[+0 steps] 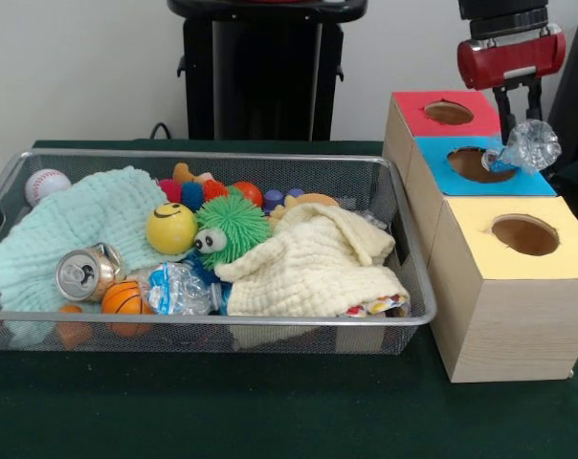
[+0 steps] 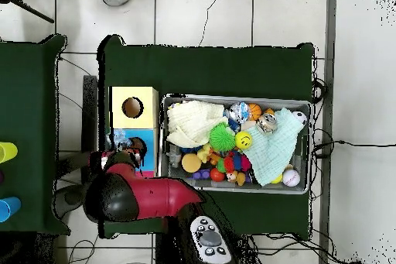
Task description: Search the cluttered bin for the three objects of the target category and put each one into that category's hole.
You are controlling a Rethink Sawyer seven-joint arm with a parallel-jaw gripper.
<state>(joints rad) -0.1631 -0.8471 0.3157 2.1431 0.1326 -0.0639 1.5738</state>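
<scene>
My gripper (image 1: 520,119) hangs at the right, shut on a crushed clear plastic bottle (image 1: 526,146). The bottle tilts just above the round hole of the blue-topped box (image 1: 519,182), its neck pointing down at the hole. A second crushed clear bottle (image 1: 178,288) lies at the front of the wire bin (image 1: 212,155), beside a silver drink can (image 1: 83,273). From overhead, the red arm (image 2: 147,195) reaches over the blue box (image 2: 148,162) and partly hides the held bottle.
A red-topped box (image 1: 442,113) stands behind the blue one and a yellow-topped box (image 1: 523,234) in front. The bin also holds a mint cloth (image 1: 78,222), cream cloth (image 1: 313,263), yellow smiley ball (image 1: 171,228), green fuzzy toy (image 1: 230,228), basketball (image 1: 124,298) and baseball (image 1: 45,184).
</scene>
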